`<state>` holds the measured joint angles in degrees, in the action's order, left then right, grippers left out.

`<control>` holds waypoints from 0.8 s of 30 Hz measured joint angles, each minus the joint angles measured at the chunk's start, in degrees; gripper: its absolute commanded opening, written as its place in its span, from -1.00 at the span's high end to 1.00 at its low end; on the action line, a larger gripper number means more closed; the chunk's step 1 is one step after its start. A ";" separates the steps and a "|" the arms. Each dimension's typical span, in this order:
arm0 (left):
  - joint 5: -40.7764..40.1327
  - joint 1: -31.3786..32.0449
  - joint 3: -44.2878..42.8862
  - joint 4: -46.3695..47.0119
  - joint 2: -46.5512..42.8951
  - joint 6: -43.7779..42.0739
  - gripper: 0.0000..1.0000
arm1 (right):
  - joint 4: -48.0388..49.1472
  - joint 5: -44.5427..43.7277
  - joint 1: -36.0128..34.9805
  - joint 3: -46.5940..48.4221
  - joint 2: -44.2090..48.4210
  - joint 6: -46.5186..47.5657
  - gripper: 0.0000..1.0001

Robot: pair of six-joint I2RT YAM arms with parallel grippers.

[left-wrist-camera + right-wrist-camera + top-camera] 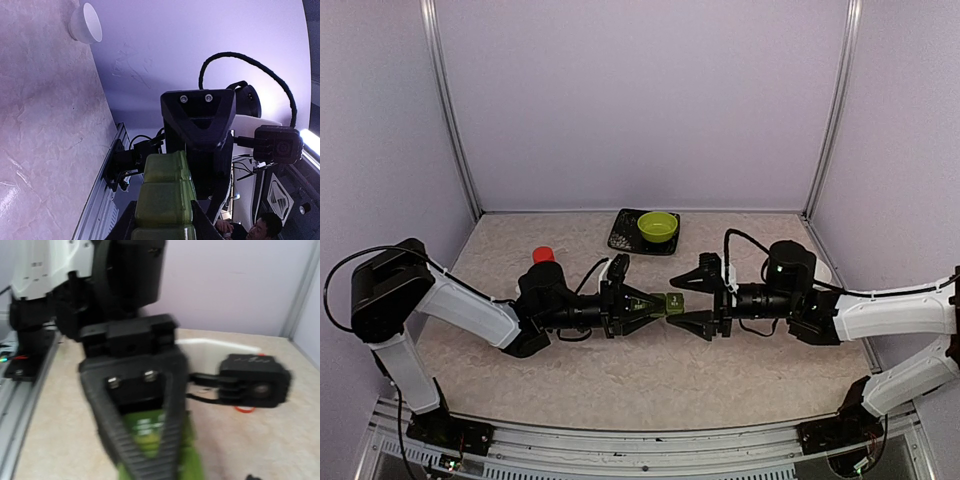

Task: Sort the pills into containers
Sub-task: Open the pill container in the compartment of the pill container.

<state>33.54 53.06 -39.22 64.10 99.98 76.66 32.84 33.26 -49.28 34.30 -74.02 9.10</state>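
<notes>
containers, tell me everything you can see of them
The containers are olive-green boxes joined in a row, plastic-looking, glossy and slightly translucent, with rounded edges. Three segments show, and the lids seem shut. A pale mark sits on top, too small to read. The row lies roughly level, apparently off the table, pinched between the left claw fingers. Its free end points into the open right claw, with no contact visible.

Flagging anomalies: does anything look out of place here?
Nothing looks spilled or damaged. The containers are off the table, clamped in the left end effector, with the open right end effector at their free end.
</notes>
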 measured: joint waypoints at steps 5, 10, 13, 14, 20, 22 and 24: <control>0.00 0.00 0.00 -0.17 0.00 -0.07 0.42 | -1.86 -4.50 -0.07 0.76 2.75 1.70 -0.51; 0.00 0.00 0.00 -0.24 0.00 -0.07 0.42 | -3.76 -8.98 -0.07 1.99 3.80 3.85 -0.52; 0.00 0.00 0.00 -0.24 0.00 -0.07 0.42 | -5.68 -8.31 -0.07 2.29 4.17 5.62 -0.56; 0.00 0.00 0.00 -0.24 0.00 -0.07 0.42 | -6.58 -7.28 -0.07 2.29 4.48 6.54 -0.58; -0.02 0.00 0.00 -0.28 0.00 -0.09 0.42 | -9.53 -2.75 -0.07 2.27 5.68 9.11 -0.69; -0.02 0.02 -0.02 -0.28 0.02 -0.07 0.42 | -9.57 -2.36 -0.07 2.27 5.79 9.44 -0.70; -0.02 0.02 -0.07 -0.28 0.09 -0.07 0.42 | -9.81 -2.73 -0.07 2.27 5.79 9.51 -0.71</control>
<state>33.52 53.08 -39.29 63.81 100.07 76.60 23.03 30.52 -49.34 36.58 -68.23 18.61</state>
